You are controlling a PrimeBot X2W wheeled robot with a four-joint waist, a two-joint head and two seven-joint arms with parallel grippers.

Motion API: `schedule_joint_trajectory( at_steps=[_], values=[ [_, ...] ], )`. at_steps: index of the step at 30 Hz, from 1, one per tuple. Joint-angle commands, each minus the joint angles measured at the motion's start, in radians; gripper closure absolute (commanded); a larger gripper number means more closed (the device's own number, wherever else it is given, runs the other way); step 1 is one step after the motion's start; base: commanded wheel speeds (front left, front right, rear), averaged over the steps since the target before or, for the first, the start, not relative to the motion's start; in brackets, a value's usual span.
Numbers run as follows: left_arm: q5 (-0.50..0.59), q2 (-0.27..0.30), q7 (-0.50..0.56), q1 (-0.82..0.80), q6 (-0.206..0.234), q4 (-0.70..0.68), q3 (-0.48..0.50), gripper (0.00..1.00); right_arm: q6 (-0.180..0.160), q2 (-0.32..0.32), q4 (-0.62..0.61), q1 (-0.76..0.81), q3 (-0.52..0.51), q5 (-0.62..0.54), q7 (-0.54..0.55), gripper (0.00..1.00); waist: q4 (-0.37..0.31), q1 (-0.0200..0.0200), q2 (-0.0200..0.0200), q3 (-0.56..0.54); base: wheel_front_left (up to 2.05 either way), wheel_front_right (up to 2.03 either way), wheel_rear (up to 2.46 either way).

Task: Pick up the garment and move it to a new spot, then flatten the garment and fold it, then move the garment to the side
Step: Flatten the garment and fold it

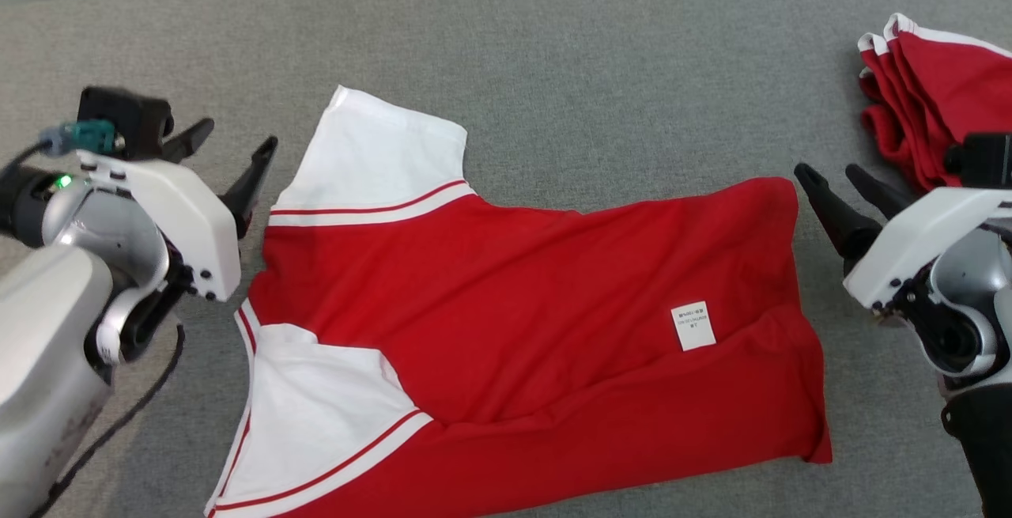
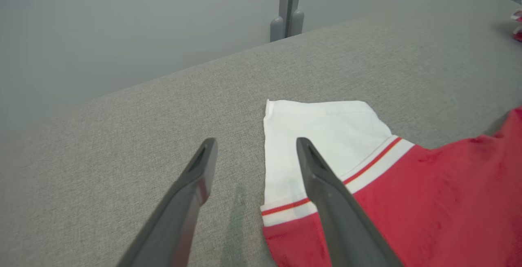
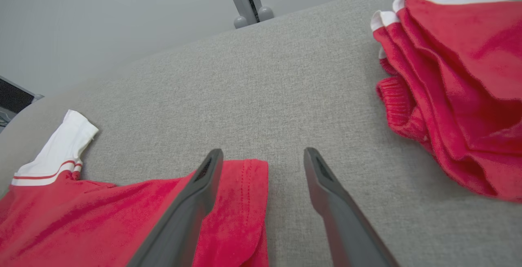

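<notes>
Both grippers gape wide and hold nothing: the left gripper [image 1: 239, 134] sits at nine o'clock of the red garment [image 1: 506, 304], just beside its far white sleeve [image 1: 379, 154], the right gripper [image 1: 826, 169] at three o'clock near the hem [image 1: 793, 265]. The garment lies spread on the grey table [image 1: 593, 67], with a folded red pile [image 1: 933, 83] at two o'clock.

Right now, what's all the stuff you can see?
garment: one, red with white sleeves, spread out mid-table
label: one, white, on the garment near its right end
pile of clothes: one, red with white trim, far right of the table
table: one, grey fabric top, under everything
post: one, grey, behind the table's far edge
left gripper: one, dark fingers, open, beside a white sleeve
right gripper: one, dark fingers, open, by the garment's right edge
</notes>
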Motion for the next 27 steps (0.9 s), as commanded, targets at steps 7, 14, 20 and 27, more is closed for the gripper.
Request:
schedule_joint_trajectory(
  at_steps=[7,14,20,27],
  values=[
    [-0.002,-0.061,0.104,-0.212,-0.125,0.214,-0.036,0.00,0.000,-0.033,0.074,-0.139,0.121,0.088,0.087,0.00,-0.052,0.0000,-0.0001,0.095,0.00,0.00,0.00],
    [-0.023,-0.105,0.195,-0.350,-0.212,0.376,-0.070,0.00,0.000,-0.037,0.040,-0.189,0.225,0.193,0.127,0.00,-0.093,0.0000,-0.0001,0.160,0.00,0.00,0.00],
    [-0.051,-0.109,0.255,-0.433,-0.236,0.469,-0.092,0.00,0.000,-0.040,0.004,-0.223,0.316,0.249,0.104,0.00,-0.137,0.0000,-0.0001,0.215,0.00,0.00,0.00],
    [-0.099,-0.125,0.319,-0.448,-0.240,0.583,-0.114,0.00,0.000,-0.055,-0.010,-0.250,0.410,0.300,0.061,0.72,-0.167,0.0000,-0.0001,0.231,0.00,0.00,0.00]
  ],
)
